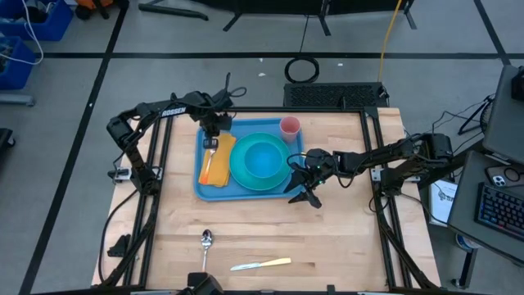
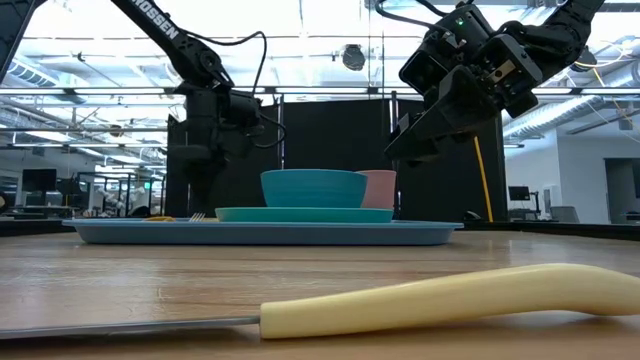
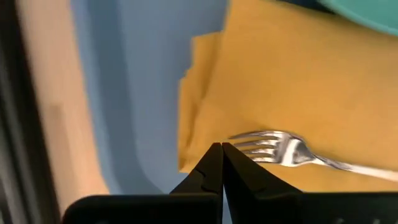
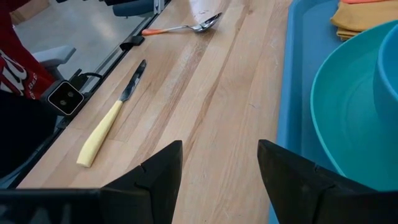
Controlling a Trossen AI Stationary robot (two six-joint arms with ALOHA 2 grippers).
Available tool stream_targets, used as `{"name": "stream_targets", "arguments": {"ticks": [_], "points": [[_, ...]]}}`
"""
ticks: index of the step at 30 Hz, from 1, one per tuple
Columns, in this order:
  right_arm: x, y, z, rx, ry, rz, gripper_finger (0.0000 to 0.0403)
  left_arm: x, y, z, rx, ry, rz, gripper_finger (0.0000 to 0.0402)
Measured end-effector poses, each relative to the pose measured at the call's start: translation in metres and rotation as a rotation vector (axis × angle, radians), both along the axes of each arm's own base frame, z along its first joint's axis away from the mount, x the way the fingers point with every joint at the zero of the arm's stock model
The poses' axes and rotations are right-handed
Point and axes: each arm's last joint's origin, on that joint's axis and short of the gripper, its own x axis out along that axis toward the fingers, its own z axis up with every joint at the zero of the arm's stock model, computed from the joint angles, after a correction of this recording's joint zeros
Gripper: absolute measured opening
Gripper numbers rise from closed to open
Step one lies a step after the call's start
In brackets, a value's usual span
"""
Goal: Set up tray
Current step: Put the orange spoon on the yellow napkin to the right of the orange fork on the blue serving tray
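Note:
The light-blue tray (image 1: pixel 201 185) lies in the middle of the table. On it are an orange napkin (image 1: pixel 219 164) with a silver fork (image 3: pixel 292 152) on top, a teal plate (image 1: pixel 246 176) holding a teal bowl (image 1: pixel 264 156), and a pink cup (image 1: pixel 290 127). My left gripper (image 3: pixel 221 149) is shut over the tray's far left part, its tips right beside the fork's tines above the napkin. My right gripper (image 4: pixel 219 163) is open and empty, raised above the table by the tray's near right corner (image 1: pixel 307 187).
A spoon with an orange handle (image 1: pixel 206 240) and a knife with a cream handle (image 1: pixel 262 264) lie on the bare wood near the table's front edge. Both also show in the right wrist view, the knife (image 4: pixel 106 130) nearer than the spoon (image 4: pixel 186 27). Part of a person in red (image 4: pixel 12 56) shows beyond the table.

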Motion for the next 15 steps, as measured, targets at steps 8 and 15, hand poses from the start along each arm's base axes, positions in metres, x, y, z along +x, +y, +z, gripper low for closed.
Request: {"name": "stream_targets", "arguments": {"ticks": [8,15], "points": [[0.000,0.000,0.000,0.000,-0.001,0.000,0.0199,-0.002,-0.003,0.011,0.043,-0.013,0.156,0.0019],[0.000,0.000,0.001,0.001,-0.006,-0.001,0.0199,-0.003,-0.026,0.060,0.104,-0.237,0.287,0.0003]]}}
